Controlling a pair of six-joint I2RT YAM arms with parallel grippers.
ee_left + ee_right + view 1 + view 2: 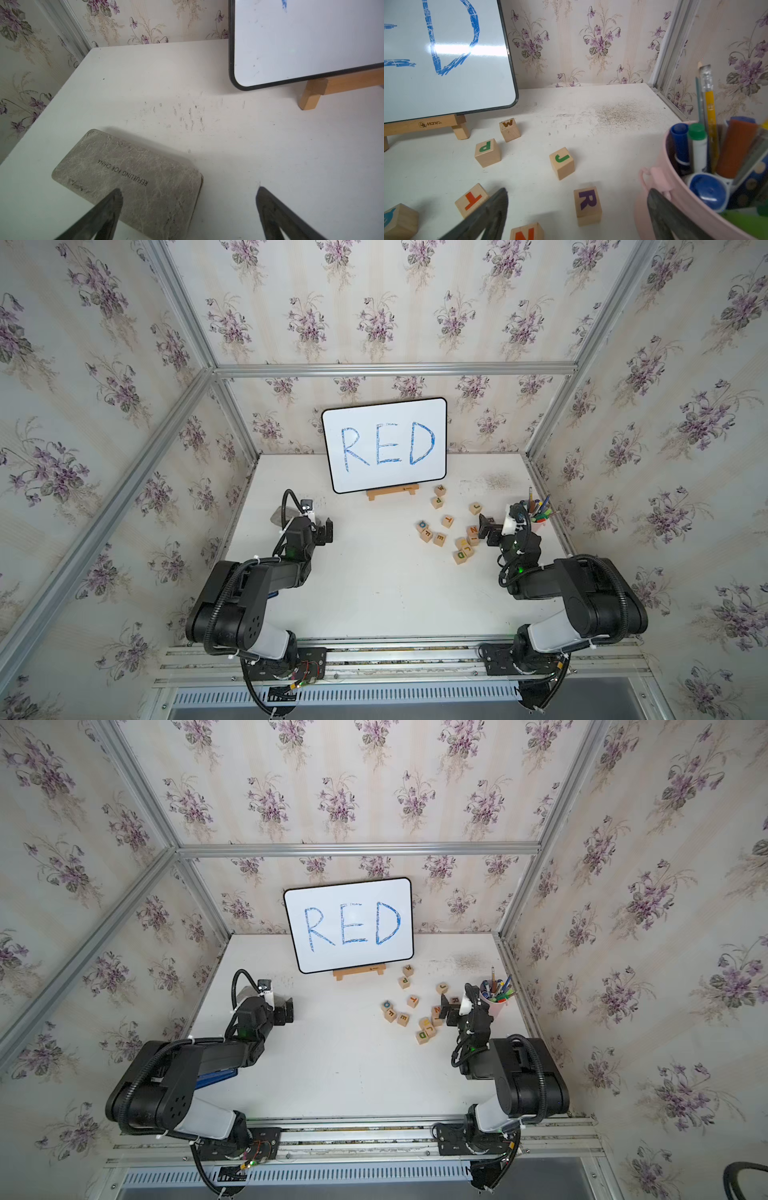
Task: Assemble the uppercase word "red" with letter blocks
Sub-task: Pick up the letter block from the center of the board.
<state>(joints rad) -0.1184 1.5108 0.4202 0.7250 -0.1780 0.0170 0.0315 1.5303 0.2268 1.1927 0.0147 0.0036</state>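
Between the fingers of the right gripper: the R cube, a small light-wood block with a dark purple letter, sits on the white tabletop just ahead of the two dark fingertips and touches neither.
Right gripper state: fingers spread wide with nothing in them. One finger shows in front of the pink metal pen bucket, the other in front of a wooden cube with an orange T.
R cube look: it stands flat with the letter on top. In both top views the gripper half hides it.
E cube: light wood with an orange letter facing up. It lies near the right gripper, toward the table's middle, just beside a like cube.
D cube: light wood with a green letter facing up, at the robot-side end of the block cluster, near the right gripper but apart from it.
Left gripper: fingers spread wide and empty, well apart from all three cubes. One fingertip shows over a grey scuffed slab printed REFUELING FOR CHINA.
Back of table: a white board with RED handwritten in blue on a wooden easel.
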